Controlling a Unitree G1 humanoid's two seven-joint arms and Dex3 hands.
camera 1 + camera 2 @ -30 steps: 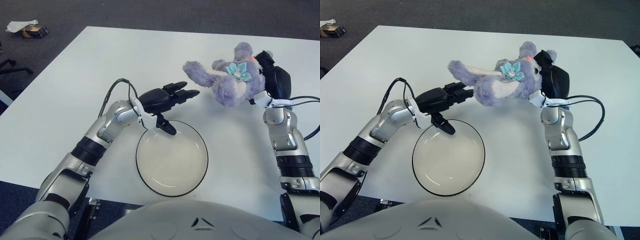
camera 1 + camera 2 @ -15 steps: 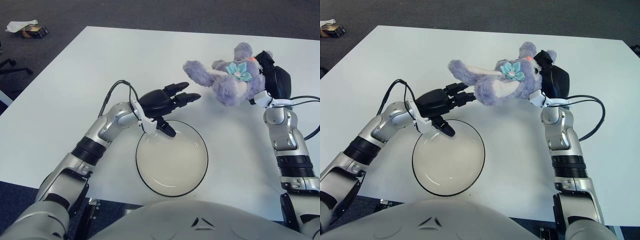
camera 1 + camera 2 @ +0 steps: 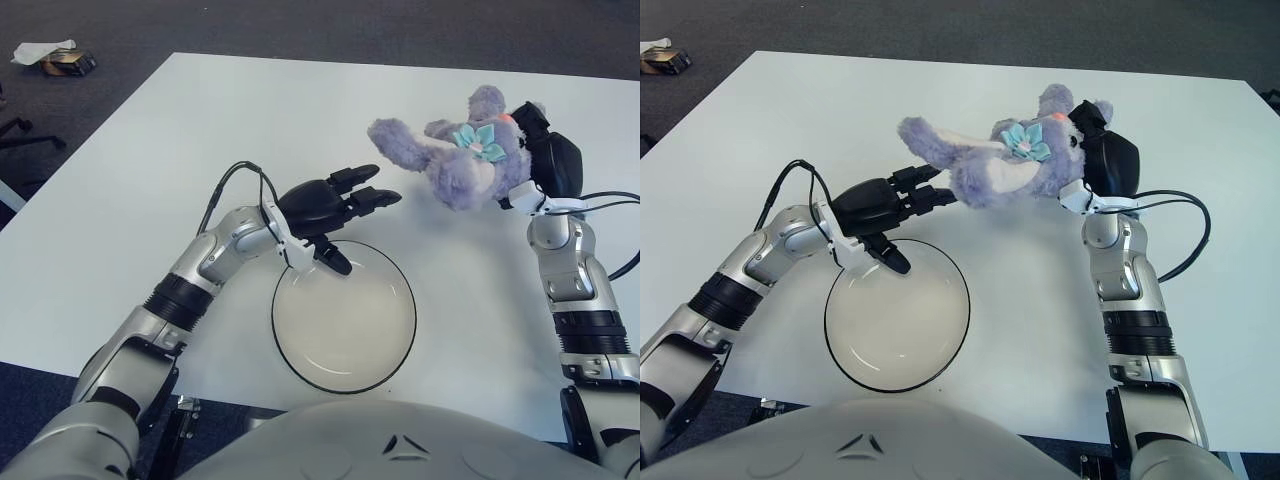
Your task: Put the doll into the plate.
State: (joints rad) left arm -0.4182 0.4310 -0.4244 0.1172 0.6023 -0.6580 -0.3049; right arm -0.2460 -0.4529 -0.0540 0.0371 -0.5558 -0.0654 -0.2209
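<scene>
Doll (image 3: 455, 165) unmoved in right hand's (image 3: 545, 165) grasp, open left hand (image 3: 335, 205) likewise.

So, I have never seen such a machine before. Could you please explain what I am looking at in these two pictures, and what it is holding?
This is a humanoid robot with two metal arms, each ending in a three-finger hand. Both pictures come from a stereo camera on its head, looking down at a white table, so they show one scene from slightly different spots. The grey curve at the bottom is the robot's own body. On the table lies a round plate with a dark rim, holding nothing. The right hand grips a purple plush doll with a light blue flower, lifted above the table. The left hand shows at the plate's far rim, fingers stretched towards the doll, holding nothing.
</scene>
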